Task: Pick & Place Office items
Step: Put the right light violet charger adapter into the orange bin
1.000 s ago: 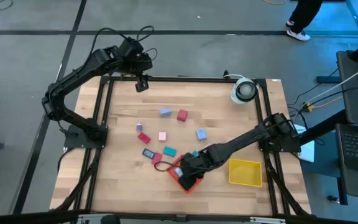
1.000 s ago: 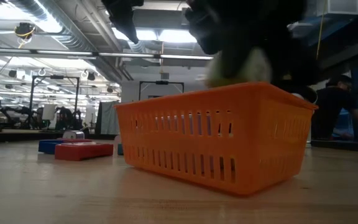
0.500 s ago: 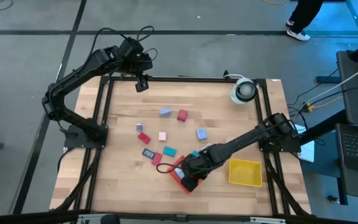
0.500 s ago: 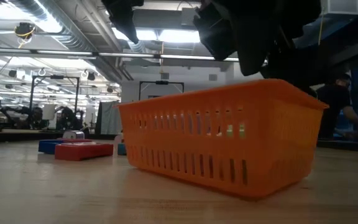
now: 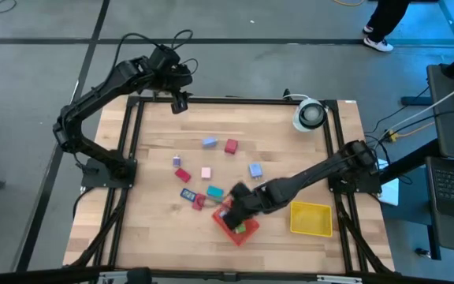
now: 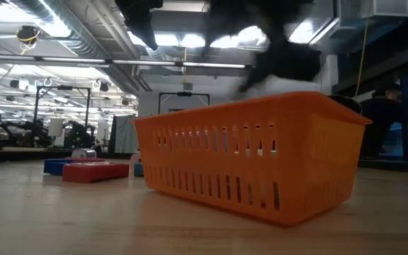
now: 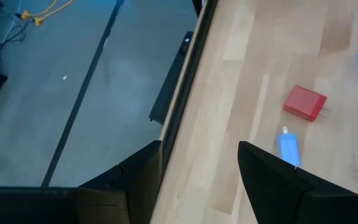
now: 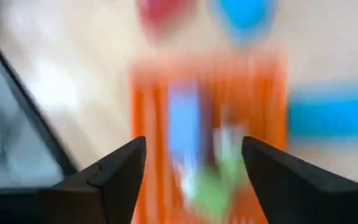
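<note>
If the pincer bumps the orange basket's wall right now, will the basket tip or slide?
Probably slide, not tip: the orange basket sits low and wide on the smooth wooden table. Its slotted plastic walls and the few small pieces inside suggest it is light, so even a nudge from the open right pincer may shift it.

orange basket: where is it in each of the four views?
High: orange basket at the table's near edge, left of the yellow tray.
Low: fills the centre.
Left wrist: not in it.
Right wrist: blurred, centre, between the right claw's open fingers.
Shared landmark: the green piece inside it.
</note>
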Controlling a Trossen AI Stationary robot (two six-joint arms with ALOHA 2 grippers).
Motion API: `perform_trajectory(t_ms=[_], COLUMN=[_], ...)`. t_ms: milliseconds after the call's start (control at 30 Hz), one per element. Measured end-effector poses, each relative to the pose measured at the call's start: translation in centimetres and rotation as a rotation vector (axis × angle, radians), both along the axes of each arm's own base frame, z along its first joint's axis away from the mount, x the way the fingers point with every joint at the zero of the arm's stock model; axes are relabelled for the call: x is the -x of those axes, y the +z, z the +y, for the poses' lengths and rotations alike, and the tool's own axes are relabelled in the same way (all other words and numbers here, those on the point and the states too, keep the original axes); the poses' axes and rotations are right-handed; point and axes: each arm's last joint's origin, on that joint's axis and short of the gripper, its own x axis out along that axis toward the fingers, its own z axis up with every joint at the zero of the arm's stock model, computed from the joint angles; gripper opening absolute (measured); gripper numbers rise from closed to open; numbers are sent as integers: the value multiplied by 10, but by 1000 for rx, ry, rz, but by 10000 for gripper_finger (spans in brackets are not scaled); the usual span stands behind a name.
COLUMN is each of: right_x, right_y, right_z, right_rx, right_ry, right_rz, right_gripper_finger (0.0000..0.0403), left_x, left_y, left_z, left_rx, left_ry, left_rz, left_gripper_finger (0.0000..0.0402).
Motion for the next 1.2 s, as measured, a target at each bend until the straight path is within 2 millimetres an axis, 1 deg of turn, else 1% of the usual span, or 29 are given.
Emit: perform_trajectory(t_ms=[100, 167, 200, 267, 333, 367, 433, 467, 533, 567, 633, 667, 733, 867, 1000, 1100, 1200], right_x=[-14, -21, -24, -27, -26, -24, -11, 0, 24, 31, 41, 43, 42, 39, 36, 29, 17], right_y=[21, 33, 38, 48, 53, 50, 38, 30, 19, 14, 11, 11, 12, 11, 11, -2, -27], right_z=[-31, -56, -68, -92, -115, -127, -143, -148, -152, -153, -153, -153, -154, -152, -151, -148, -144], right_rx=[169, 242, 260, 274, 216, 170, 105, 93, 76, 69, 59, 50, 26, -13, -60, -86, -154], right_ry=[-251, -402, -455, -495, -470, -445, -403, -389, -354, -323, -243, -202, -154, -131, -125, -139, -108], right_rz=[-224, -323, -359, -391, -355, -294, -82, 56, 348, 454, 588, 614, 602, 576, 547, 567, 600], right_gripper_finger=[248, 238, 234, 226, 221, 219, 218, 218, 218, 218, 224, 229, 242, 280, 323, 350, 365], left_x=[0, 0, 0, 0, 1, 1, 2, 2, 2, 2, 1, 0, -1, -5, -6, -6, -7], left_y=[0, 0, 0, 0, 0, -1, -2, -3, -7, -10, -17, -21, -29, -45, -49, -49, -48], left_z=[1, 2, 2, 2, 1, 1, 0, 0, 0, 0, 1, 1, 1, -1, -1, 0, 0], left_rx=[39, 49, 50, 51, 56, 63, 77, 82, 92, 100, 116, 128, 160, 186, 179, 175, 170], left_ry=[-10, -10, -10, -10, -8, -6, -4, -3, -1, 0, -1, -7, -25, -39, -49, -50, -54], left_rz=[-40, -47, -47, -47, -43, -38, -25, -20, -9, -1, 13, 17, 21, 56, 66, 63, 54], left_gripper_finger=[207, 207, 207, 207, 207, 207, 207, 207, 207, 207, 207, 207, 207, 207, 207, 207, 207])
